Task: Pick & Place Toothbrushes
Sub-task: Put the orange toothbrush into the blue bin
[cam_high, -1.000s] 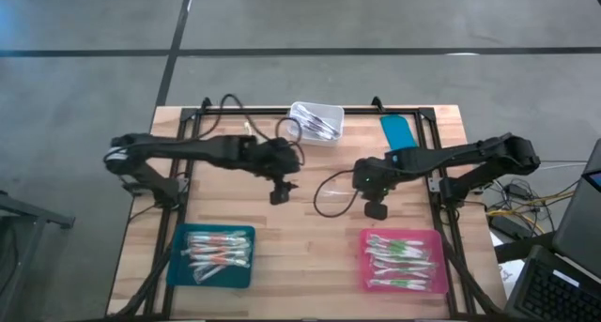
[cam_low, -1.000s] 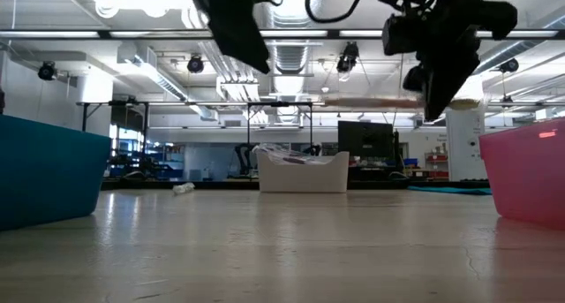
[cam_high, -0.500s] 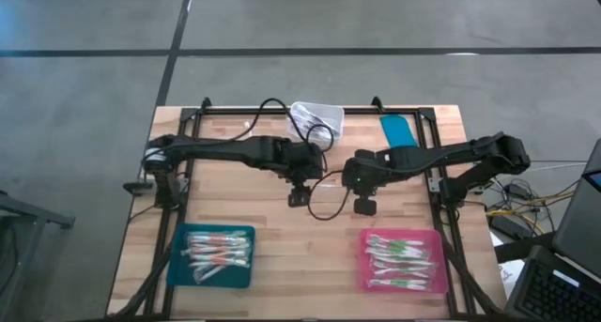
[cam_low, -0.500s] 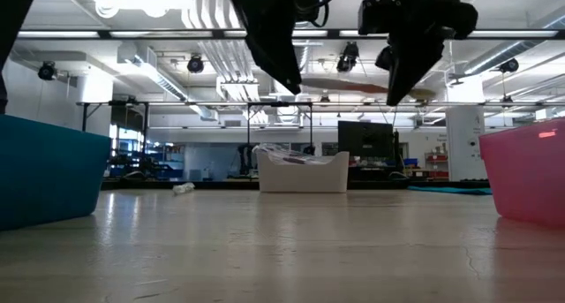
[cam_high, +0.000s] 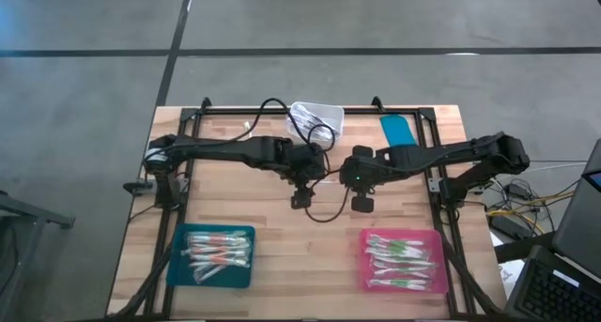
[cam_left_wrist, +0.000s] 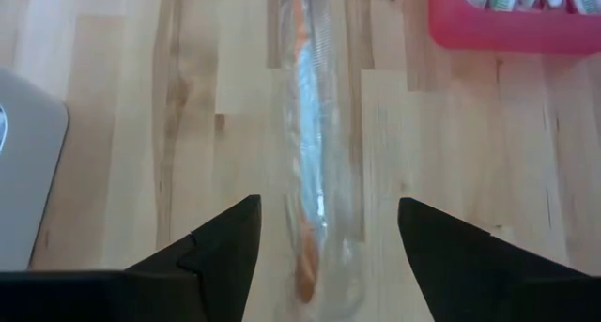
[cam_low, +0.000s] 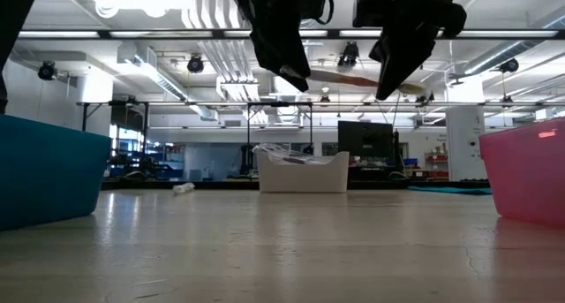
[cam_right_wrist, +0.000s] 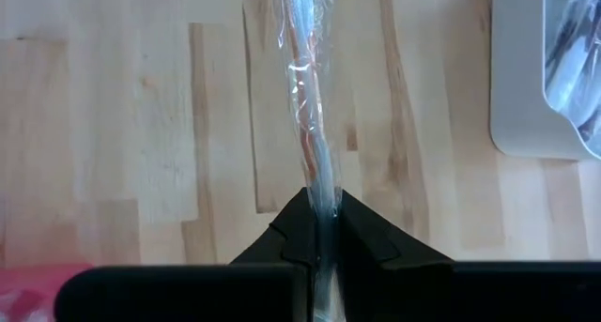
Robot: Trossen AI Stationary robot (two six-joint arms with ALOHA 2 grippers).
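A wrapped toothbrush [cam_right_wrist: 308, 125] is clamped by the right gripper [cam_right_wrist: 319, 230], its far end cut off; the left gripper [cam_left_wrist: 324, 256] is spread around it.

Bare wood between teal tray [cam_high: 217, 257] and pink tray [cam_high: 404, 260]; passable.

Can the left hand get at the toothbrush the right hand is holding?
Probably yes. The right hand is shut on the wrapped toothbrush, whose free end lies between the open left hand's fingers, nothing between.
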